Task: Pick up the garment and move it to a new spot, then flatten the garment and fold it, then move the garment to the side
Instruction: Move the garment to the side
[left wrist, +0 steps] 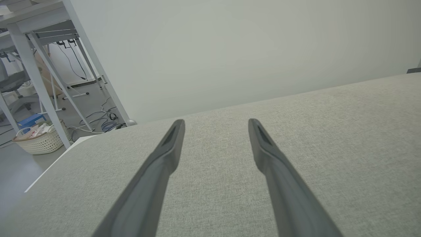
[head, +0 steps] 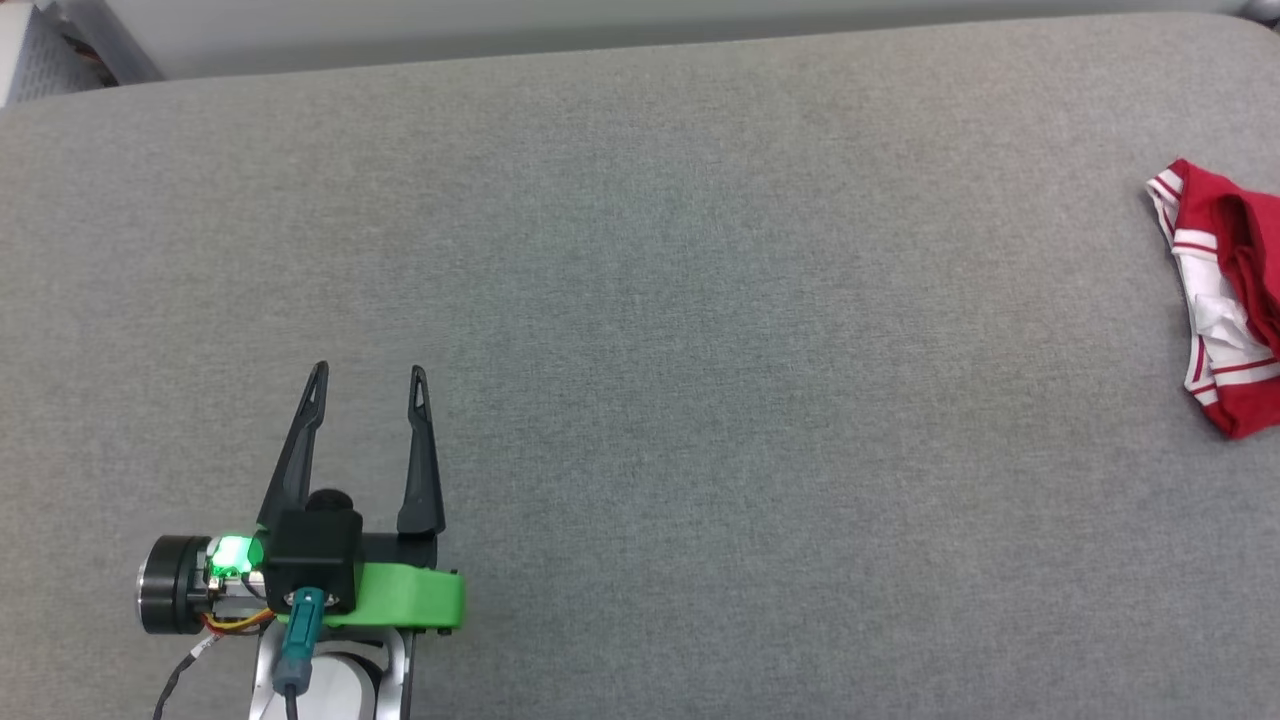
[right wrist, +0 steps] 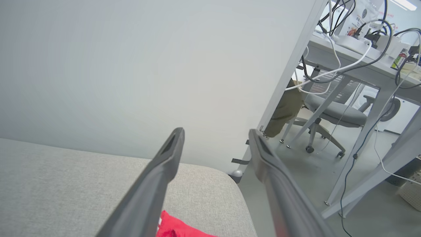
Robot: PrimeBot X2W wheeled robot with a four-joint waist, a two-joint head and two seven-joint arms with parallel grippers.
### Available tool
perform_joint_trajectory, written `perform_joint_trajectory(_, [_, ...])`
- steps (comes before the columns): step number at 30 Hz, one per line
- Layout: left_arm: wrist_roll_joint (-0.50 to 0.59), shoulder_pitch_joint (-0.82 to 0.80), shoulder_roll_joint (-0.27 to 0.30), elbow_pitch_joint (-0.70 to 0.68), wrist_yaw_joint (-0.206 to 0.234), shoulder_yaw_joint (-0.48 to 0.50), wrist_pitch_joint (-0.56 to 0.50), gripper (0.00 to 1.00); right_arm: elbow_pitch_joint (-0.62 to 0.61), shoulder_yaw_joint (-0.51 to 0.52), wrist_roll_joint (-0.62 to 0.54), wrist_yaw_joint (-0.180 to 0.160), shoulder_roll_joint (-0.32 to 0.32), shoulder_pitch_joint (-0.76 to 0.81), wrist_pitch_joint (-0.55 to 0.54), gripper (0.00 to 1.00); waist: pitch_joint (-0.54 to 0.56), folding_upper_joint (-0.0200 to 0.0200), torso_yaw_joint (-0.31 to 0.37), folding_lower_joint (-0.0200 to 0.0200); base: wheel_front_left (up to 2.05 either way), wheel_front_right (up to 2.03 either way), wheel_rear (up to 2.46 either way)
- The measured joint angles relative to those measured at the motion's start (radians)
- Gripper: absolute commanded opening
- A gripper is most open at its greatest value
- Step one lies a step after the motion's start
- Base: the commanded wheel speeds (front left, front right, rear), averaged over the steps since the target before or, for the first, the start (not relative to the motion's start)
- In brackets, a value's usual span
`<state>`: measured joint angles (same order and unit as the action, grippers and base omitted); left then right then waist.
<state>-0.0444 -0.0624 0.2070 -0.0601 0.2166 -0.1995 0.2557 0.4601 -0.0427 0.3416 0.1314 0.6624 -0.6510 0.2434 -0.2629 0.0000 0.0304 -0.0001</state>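
Note:
The garment (head: 1228, 290), red with white striped trim, lies bunched at the right edge of the grey padded table (head: 700, 300), cut off by the head view's border. A red corner of the garment (right wrist: 179, 228) shows between and below the fingers in the right wrist view. My right gripper (right wrist: 215, 135) is open above it, holding nothing. Far from the garment, my left gripper (head: 369, 385) is open and empty over the table's near left; the left wrist view shows the left gripper (left wrist: 216, 123) the same way.
A pale wall panel (left wrist: 230, 49) stands behind the table's far edge. Left of the table are a metal frame and a white basket (left wrist: 39, 141) on the floor. Beyond the table's right corner stand a desk with cables (right wrist: 355, 52) and an office chair (right wrist: 332, 115).

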Motion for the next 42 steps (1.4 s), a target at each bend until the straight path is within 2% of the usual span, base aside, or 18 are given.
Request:
perform_joint_trajectory(8, [-0.008, 0.028, -0.016, 0.027, -0.009, 0.022, 0.0, 1.0, -0.303, 0.106, -0.137, 0.0, -0.232, 0.183, 0.013, 1.0, 0.08, 0.0, -0.049, 0.0, 0.0, 0.0, 0.0])
perform_joint_trajectory(12, [-0.01, 0.04, -0.02, 0.044, -0.018, 0.039, 0.0, 1.0, -0.409, 0.092, -0.197, 0.0, -0.345, 0.281, 0.014, 1.0, 0.112, 0.0, -0.073, 0.0, 0.0, 0.0, 0.0])
perform_joint_trajectory(16, [-0.01, 0.05, -0.026, 0.057, -0.029, 0.05, 0.0, 1.0, -0.447, 0.063, -0.233, 0.0, -0.432, 0.395, 0.014, 1.0, 0.141, 0.0, -0.093, 0.0, 0.0, 0.0, 0.0])
perform_joint_trajectory(19, [-0.01, 0.058, -0.032, 0.064, -0.036, 0.058, 0.0, 1.0, -0.447, 0.045, -0.251, 0.0, -0.47, 0.458, 0.014, 1.0, 0.158, 0.0, -0.103, 0.0, 0.0, 0.0, 0.0])
perform_joint_trajectory(30, [-0.01, 0.096, -0.052, 0.077, -0.066, 0.08, 0.0, 1.0, -0.464, 0.05, -0.232, 0.0, -0.55, 0.64, 0.014, 1.0, 0.197, 0.0, -0.109, 0.0, 0.0, 0.0, 0.0])
perform_joint_trajectory(42, [-0.01, 0.131, -0.07, 0.073, -0.113, 0.105, 0.0, 1.0, -0.555, 0.061, -0.188, 0.0, -0.585, 0.754, 0.014, 1.0, 0.224, 0.0, -0.101, 0.0, 0.0, 0.0, 0.0])
